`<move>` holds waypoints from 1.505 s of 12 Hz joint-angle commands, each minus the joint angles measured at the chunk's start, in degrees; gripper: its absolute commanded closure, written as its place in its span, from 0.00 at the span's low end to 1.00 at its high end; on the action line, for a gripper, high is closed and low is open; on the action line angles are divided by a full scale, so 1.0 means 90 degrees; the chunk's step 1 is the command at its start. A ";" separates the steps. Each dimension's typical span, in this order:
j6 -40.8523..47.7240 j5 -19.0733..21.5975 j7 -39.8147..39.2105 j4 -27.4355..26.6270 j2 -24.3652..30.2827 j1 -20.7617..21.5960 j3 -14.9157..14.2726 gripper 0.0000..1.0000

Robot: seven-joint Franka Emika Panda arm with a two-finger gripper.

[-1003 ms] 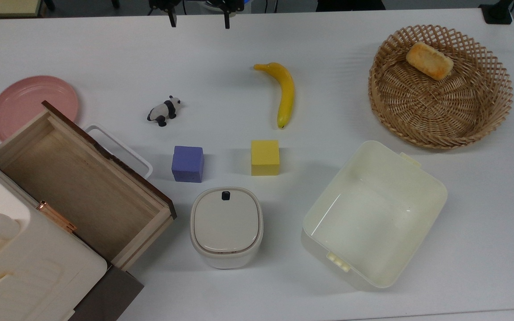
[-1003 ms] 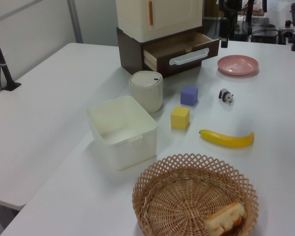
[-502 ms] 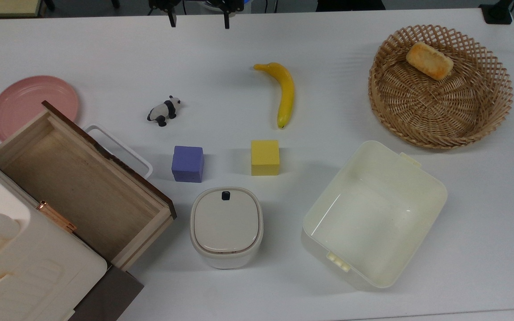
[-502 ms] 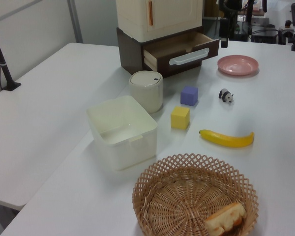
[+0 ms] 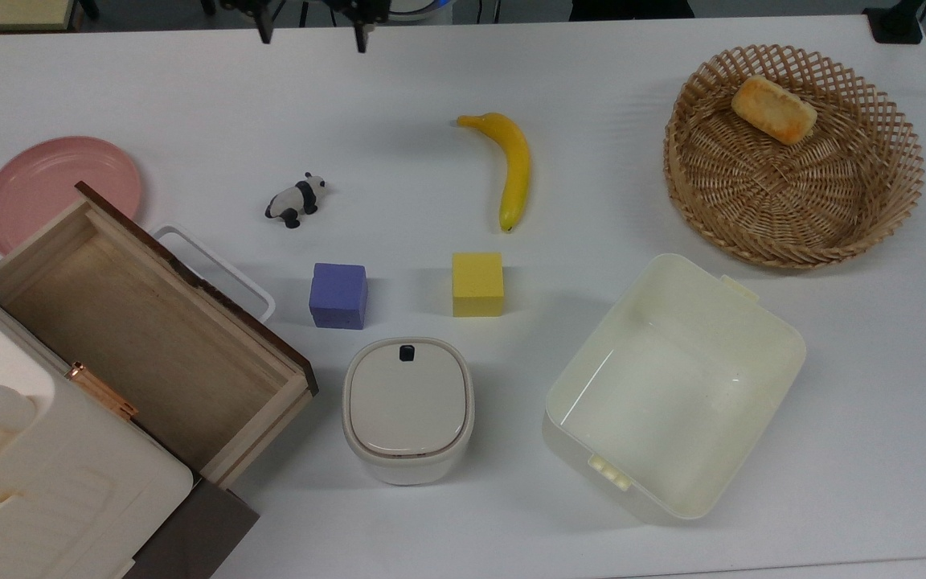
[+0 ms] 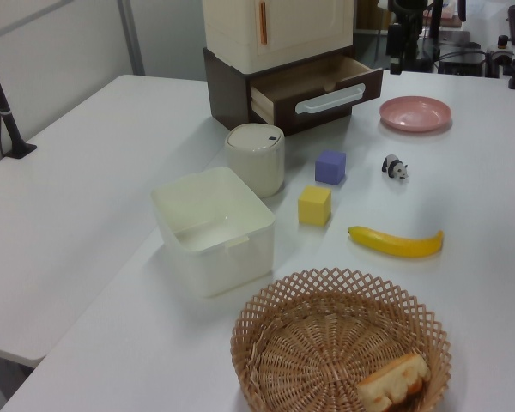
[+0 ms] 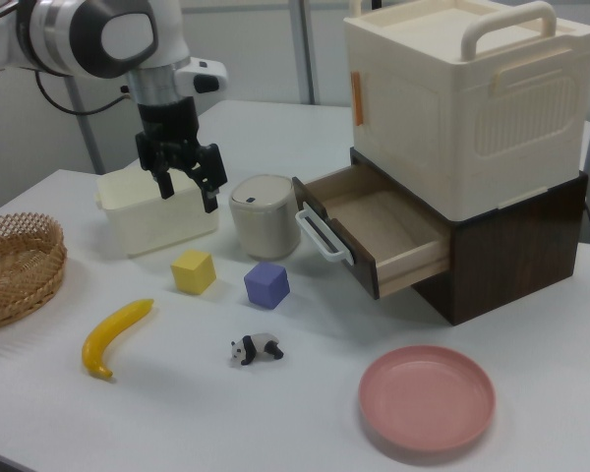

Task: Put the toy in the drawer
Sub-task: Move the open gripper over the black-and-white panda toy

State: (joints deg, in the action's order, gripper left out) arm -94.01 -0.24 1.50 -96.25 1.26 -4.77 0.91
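The toy (image 5: 296, 199) is a small black-and-white panda standing on the white table, also seen in the left view (image 6: 395, 166) and the right view (image 7: 256, 348). The drawer (image 5: 141, 338) is pulled open from the brown cabinet base; it is light wood inside with a dark front and a white handle, and nothing lies in it (image 7: 383, 224). My gripper (image 5: 312, 39) hangs open at the table's far edge in the top view, well beyond the panda. In the right view my gripper (image 7: 187, 193) is high above the table with nothing between its fingers.
A purple cube (image 5: 338, 295) and a yellow cube (image 5: 477, 283) sit between the panda and a lidded cream bin (image 5: 407, 408). Around them are a banana (image 5: 514, 169), a pink plate (image 5: 57, 189), a cream tub (image 5: 791, 347) and a wicker basket (image 5: 897, 193) holding bread (image 5: 774, 108).
My gripper has shifted toward the top view's left along the table's far edge, still open. Nothing on the table has moved.
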 commanded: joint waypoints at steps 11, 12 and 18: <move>-0.2968 -0.0051 0.2283 -0.2546 -0.0179 -0.0857 -0.0004 0.00; -0.3388 -0.0051 0.2585 -0.2751 -0.0373 -0.0857 -0.0004 0.00; -0.4583 -0.0051 0.2988 -0.2988 -0.1126 -0.0808 0.0006 0.02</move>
State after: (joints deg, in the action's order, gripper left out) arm -132.41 -0.25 26.49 -122.43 -7.87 -12.54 0.81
